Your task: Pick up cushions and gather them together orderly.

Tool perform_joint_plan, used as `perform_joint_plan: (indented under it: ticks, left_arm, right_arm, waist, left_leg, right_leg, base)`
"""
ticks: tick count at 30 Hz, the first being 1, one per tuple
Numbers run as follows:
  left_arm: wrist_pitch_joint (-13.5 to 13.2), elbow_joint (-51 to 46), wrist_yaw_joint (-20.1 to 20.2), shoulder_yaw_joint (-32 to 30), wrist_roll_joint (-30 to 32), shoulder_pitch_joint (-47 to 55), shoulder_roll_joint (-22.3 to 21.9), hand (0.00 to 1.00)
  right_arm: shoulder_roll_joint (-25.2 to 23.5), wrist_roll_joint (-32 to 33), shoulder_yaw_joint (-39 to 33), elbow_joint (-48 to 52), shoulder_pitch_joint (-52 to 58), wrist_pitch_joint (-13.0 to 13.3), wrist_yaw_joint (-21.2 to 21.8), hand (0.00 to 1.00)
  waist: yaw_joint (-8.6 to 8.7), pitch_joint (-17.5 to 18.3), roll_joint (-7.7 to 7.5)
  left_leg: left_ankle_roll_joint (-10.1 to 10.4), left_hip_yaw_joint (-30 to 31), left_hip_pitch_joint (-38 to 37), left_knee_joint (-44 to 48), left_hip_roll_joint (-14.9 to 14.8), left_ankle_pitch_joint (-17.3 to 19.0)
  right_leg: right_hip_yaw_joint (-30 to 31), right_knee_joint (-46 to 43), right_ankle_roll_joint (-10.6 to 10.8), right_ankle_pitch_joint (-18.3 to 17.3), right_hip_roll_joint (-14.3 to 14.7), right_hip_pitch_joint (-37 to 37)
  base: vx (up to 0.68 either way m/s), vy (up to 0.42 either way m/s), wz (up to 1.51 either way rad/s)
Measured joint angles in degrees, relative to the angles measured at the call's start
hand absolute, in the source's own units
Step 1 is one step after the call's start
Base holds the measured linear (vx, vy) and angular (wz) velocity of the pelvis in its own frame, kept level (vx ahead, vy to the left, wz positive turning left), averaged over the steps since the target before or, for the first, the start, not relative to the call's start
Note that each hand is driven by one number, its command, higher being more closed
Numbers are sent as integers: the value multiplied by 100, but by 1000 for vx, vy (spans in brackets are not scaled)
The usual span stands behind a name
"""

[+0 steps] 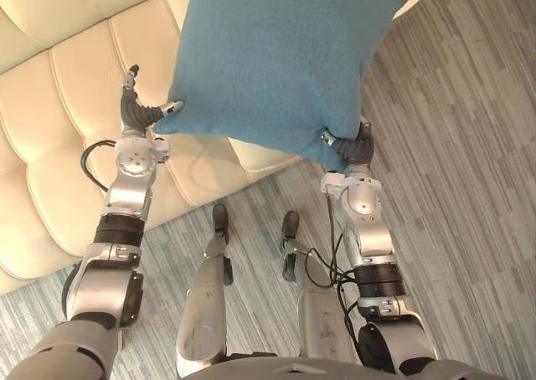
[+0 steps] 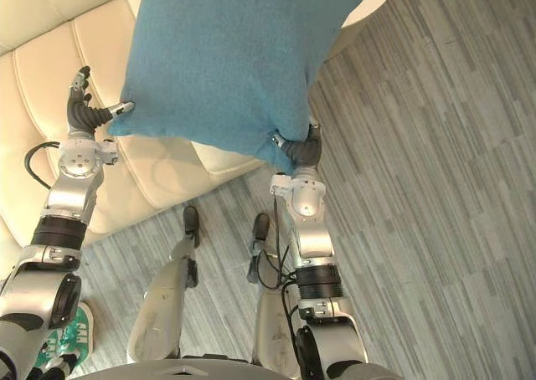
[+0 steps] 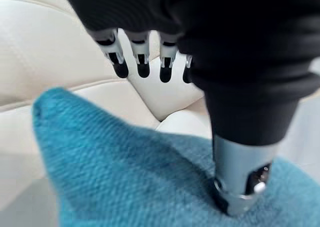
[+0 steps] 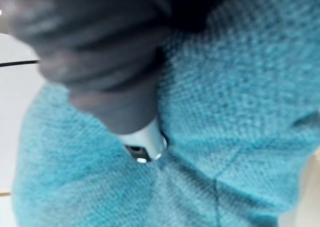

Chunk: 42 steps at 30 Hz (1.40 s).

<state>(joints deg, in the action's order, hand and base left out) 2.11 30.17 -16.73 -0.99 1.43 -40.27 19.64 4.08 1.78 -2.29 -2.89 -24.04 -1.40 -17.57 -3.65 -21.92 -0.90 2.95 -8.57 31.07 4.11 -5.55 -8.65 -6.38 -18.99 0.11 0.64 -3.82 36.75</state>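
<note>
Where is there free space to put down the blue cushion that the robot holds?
The cream sofa seat is bare left of the left hand. The grey floor is bare right of the right hand. Under the blue cushion the sofa is hidden. A person's green shoe crowds the floor by the sofa's front.

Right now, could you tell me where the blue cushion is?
The blue cushion is held up centrally in the eye views, left hand at its left corner, right hand at its lower corner, over the cream sofa.
</note>
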Motion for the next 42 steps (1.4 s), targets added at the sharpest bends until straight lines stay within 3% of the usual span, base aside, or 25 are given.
perform_joint_plan:
  ticks: [4,5,13,33,42]
  left_arm:
    - [14,186,0,23,-2,-74,-210,0]
    - [18,221,-3,52,-2,-127,-249,100]
    - [39,462,-39,194,-3,-398,-512,100]
    - [-7,41,-255,879,-137,-756,-353,100]
    - [-30,-700,-252,905,-371,117,-380,100]
  right_arm:
    - [-3,-1,0,1,-22,0,-14,100]
    - [-7,-1,1,10,-47,0,-18,100]
    - [-8,0,126,202,-108,-5,-80,100]
    - [97,11,212,251,-286,-4,-298,100]
    - [85,14,448,470,400,1,-287,100]
  waist:
    - [27,-2,-3]
    - [38,-2,-3]
    - [87,-9,-7]
    - [185,-102,-46]
    - [189,-103,-44]
  left_leg:
    - [5,-1,41,16,-2,7]
    - [1,0,94,54,-6,21]
    - [-3,-11,239,100,-16,34]
    - [-38,-74,261,209,-6,82]
    - [-27,-84,-207,279,-2,225]
  right_leg:
    - [2,2,0,0,0,38]
    - [4,2,-1,3,0,77]
    - [22,126,17,89,12,162]
    - [87,269,49,208,2,101]
    - [106,191,78,69,-14,-368]
  base:
    - [0,0,0]
    - [0,0,0]
    - [0,0,0]
    - [4,-3,-1]
    - [18,-12,0]
